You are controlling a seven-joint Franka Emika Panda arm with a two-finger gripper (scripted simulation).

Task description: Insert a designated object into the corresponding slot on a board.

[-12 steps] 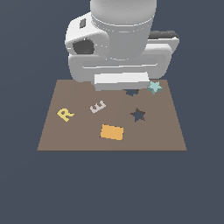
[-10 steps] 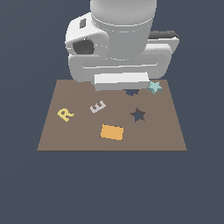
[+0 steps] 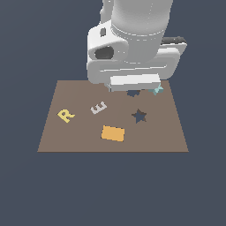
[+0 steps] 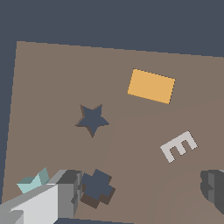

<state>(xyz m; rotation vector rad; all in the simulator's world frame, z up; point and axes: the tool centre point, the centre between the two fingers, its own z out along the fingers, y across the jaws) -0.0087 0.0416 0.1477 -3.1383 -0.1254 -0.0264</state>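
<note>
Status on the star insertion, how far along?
Nothing done: the star slot in the board is empty. In hand: the gripper, holding nothing, sits beside the teal star, which lies on the board. Left: grasp, carry, insert.

the brown board point(image 3: 66, 137) lies flat and carries everything. directly below the gripper point(image 4: 140, 192) sits a jagged roundish dark cutout point(image 4: 97, 188), just beside one finger. the pale teal star point(image 4: 34, 182) lies close to that same finger, on its outer side, partly hidden. the navy star-shaped slot point(image 4: 92, 119) sits a little farther from the gripper, out on the open board. the grey e point(image 4: 178, 146) lies near the other finger, the orange rectangle point(image 4: 151, 85) beyond it, and the yellow r point(image 3: 65, 115) farthest off.
</note>
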